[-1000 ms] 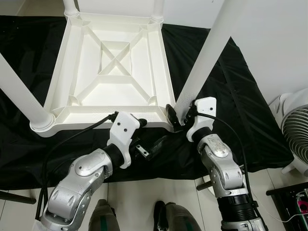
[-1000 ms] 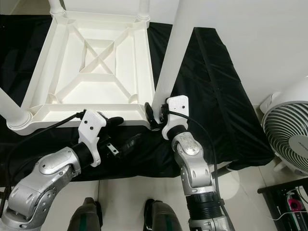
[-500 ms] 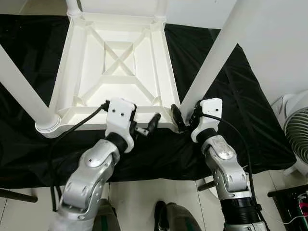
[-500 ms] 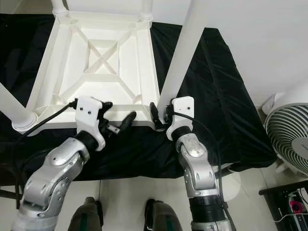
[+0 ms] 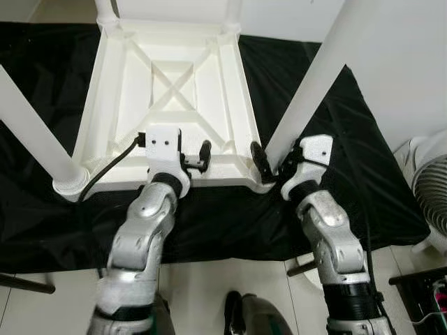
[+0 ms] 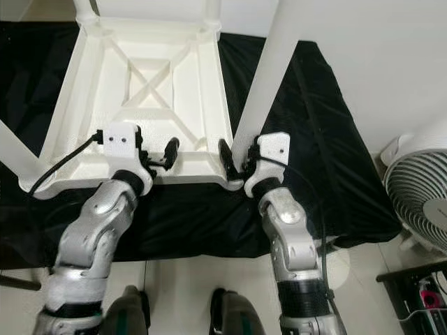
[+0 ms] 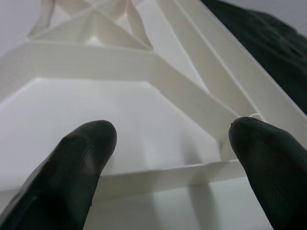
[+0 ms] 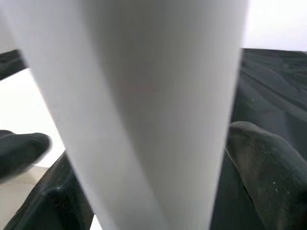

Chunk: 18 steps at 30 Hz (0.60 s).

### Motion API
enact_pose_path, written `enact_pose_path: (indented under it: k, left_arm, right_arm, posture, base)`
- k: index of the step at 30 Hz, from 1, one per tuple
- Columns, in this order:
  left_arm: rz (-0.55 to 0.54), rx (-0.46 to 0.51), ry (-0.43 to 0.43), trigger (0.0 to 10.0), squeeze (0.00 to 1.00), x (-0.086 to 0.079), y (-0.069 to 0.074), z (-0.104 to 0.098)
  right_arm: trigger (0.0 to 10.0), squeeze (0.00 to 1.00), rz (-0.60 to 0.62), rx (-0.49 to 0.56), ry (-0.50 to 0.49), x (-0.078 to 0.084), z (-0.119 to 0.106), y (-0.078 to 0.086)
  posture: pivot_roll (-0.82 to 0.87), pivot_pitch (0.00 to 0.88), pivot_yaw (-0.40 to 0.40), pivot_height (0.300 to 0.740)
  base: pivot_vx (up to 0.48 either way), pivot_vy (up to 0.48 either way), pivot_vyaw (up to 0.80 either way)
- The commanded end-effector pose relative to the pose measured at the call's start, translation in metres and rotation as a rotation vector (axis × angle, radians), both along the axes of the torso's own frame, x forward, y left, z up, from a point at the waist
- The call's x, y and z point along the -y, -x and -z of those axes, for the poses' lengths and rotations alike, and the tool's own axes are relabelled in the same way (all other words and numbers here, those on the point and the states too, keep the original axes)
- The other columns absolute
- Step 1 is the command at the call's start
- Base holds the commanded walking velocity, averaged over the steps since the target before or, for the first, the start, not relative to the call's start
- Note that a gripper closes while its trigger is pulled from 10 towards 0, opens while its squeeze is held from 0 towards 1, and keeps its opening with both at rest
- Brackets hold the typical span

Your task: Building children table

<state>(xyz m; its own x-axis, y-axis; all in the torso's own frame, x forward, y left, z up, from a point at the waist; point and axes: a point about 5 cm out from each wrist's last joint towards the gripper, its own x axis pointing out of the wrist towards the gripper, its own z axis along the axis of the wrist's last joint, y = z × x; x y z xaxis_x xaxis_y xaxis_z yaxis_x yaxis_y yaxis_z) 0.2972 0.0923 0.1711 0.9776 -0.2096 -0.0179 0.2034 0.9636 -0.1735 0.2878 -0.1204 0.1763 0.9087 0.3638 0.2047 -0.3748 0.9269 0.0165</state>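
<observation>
A: Count? One upside-down table [image 5: 174,105] on a black cloth [image 5: 349,174]; four legs, I think; two near, two far ones cut off; one fan [image 6: 419,202] on the right.

B: Left gripper [image 5: 194,158] hovers at the near rim, fingers [image 7: 81,163] spread, holding nothing; right gripper [image 5: 276,159] is clamped round the near-right leg [image 5: 307,91]; wrist view shows the leg [image 8: 144,110] between both fingers.

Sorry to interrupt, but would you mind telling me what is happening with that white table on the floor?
The robot is assembling a white children's table that lies upside down on a black cloth. Its right gripper has its jaws around the base of the near right leg at the corner. The left gripper, jaws open, is at the near edge of the frame.
</observation>
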Motion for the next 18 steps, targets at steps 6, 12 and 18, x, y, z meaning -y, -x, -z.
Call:
enact_pose_path:
  k: [6, 12, 18]
  left_arm:
    - [-0.032, 0.001, 0.036, 10.0, 0.00, 0.003, -0.007, -0.003]
    - [-0.110, -0.004, -0.019, 10.0, 0.00, -0.002, -0.008, -0.001]
    - [-0.182, 0.042, -0.094, 10.0, 0.00, -0.010, -0.010, -0.005]
  right_arm:
    - [10.0, 0.00, -0.048, 0.046, 0.022, 0.000, -0.005, 0.007]
    - [10.0, 0.00, -0.049, 0.078, 0.019, 0.004, -0.011, 0.009]
    - [10.0, 0.00, -0.025, 0.107, 0.015, 0.007, -0.018, 0.006]
  posture:
    - [-0.01, 0.182, -0.060, 0.740]
    - [-0.01, 0.182, -0.053, 0.740]
    - [0.00, 0.160, -0.041, 0.740]
  base:
    - [0.000, 0.000, 0.00]
    - [0.000, 0.000, 0.00]
    - [0.000, 0.000, 0.00]
